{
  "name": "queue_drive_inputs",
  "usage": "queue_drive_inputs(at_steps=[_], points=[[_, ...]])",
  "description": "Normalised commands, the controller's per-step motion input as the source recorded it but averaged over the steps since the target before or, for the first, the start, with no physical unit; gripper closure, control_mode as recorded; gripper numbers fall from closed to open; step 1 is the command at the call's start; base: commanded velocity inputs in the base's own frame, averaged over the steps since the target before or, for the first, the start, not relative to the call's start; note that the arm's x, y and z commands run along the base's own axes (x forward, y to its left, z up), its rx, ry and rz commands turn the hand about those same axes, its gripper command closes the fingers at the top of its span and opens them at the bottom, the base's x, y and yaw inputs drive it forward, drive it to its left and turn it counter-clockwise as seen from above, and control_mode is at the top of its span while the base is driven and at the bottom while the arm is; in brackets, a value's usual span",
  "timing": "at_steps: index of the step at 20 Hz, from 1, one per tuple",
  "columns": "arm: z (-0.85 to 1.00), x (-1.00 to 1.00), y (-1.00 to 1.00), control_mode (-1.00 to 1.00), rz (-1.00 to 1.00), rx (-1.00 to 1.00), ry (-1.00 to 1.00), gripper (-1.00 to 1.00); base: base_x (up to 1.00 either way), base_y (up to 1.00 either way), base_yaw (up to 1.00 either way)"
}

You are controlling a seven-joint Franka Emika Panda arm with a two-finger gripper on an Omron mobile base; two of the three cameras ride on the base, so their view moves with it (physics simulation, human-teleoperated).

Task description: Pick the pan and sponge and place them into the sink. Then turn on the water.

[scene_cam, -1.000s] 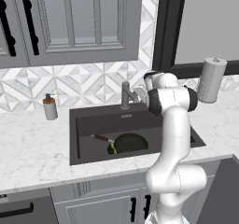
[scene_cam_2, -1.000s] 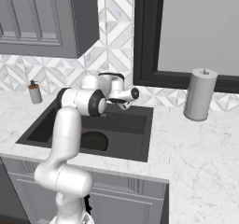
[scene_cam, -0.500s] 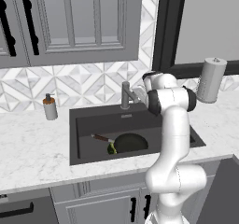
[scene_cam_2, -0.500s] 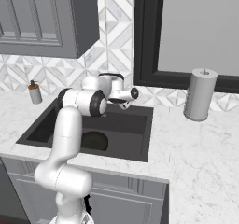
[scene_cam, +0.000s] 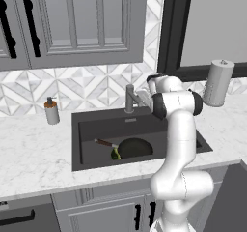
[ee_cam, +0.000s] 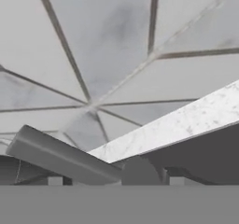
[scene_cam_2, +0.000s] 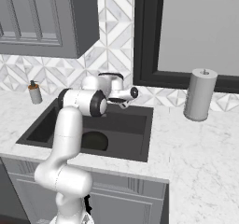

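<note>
Though the hand sits close to the faucet [scene_cam: 130,96] at the back of the sink [scene_cam: 87,129], the fingers are hidden behind the wrist, so whether they are apart or together cannot be told.

Item: pan [scene_cam: 135,148], lying in the basin, handle pointing left.
Item: sponge [scene_cam: 116,153], a small green-yellow patch touching the pan's left rim, probably resting on the basin floor.
Item: faucet, grey, seen close in the hand view as a slanted bar [ee_cam: 60,155] against the tiled wall; no stream runs from it.
Item: soap dispenser [scene_cam: 51,111], on the tabletop [scene_cam: 34,153] left of the sink.

Risk: if the fingers meet the spout rather than the lever, a push would slide off and the water would stay off.
</note>
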Motion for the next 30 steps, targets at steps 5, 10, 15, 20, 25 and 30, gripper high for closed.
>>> queue_drive_inputs(at_steps=[5, 10, 15, 20, 25, 30], points=[[0.00, 0.00, 0.00, -1.00, -0.03, 0.14, 0.00, 1.00, 0.00, 0.00, 0.00], [0.00, 0.00, -0.07, -1.00, -0.14, 0.27, 0.00, 1.00, 0.00, 0.00, 0.00], [0.00, 0.00, -0.16, -1.00, -0.24, 0.24, 0.08, 1.00, 0.00, 0.00, 0.00], [0.00, 0.05, -0.22, -1.00, -0.26, 0.18, 0.19, 1.00, 0.00, 0.00, 0.00], [0.00, 0.14, -0.28, -1.00, -0.16, 0.18, 0.20, 1.00, 0.00, 0.00, 0.00], [-0.03, 0.19, -0.25, -1.00, 0.00, 0.18, 0.17, 1.00, 0.00, 0.00, 0.00]])
